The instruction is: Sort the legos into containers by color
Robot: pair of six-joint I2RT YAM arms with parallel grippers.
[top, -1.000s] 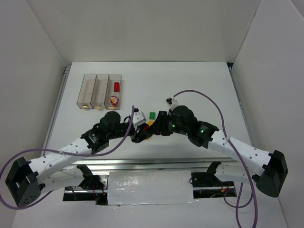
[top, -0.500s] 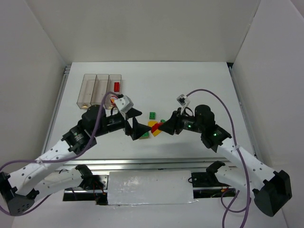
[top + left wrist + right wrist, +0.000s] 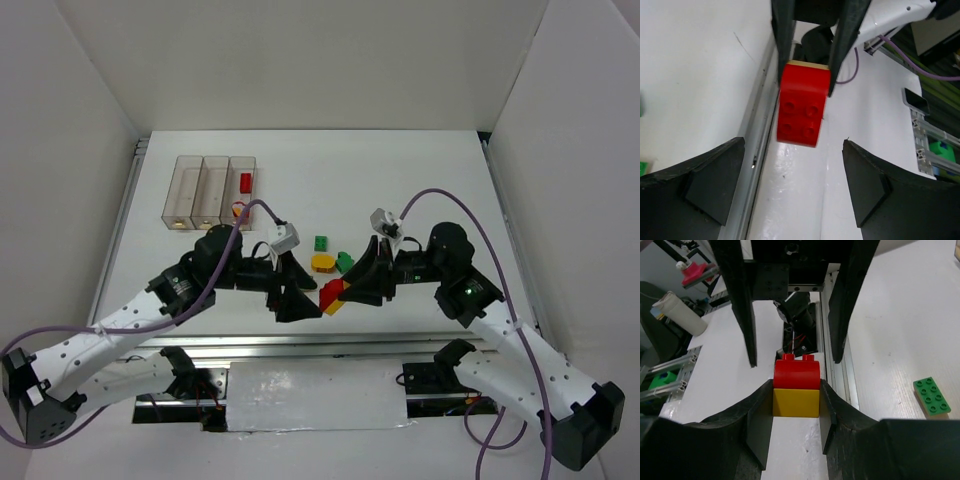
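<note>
Right arm: your right gripper (image 3: 796,407) pinches the red-on-yellow brick pair (image 3: 331,296), now lifted higher above the table (image 3: 420,180).
Left arm: your left gripper (image 3: 785,190) faces it, spread wide, empty.
Mid-table: yellow brick (image 3: 322,263) and green bricks (image 3: 320,243) now uncovered.
Containers (image 3: 213,160): red brick (image 3: 245,182) in the rightmost bin.

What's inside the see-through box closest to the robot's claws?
A red lego lies in the right-hand container. Near its front end sits another piece, red and yellow, but the purple cable partly covers it, so its shape is unclear.
</note>
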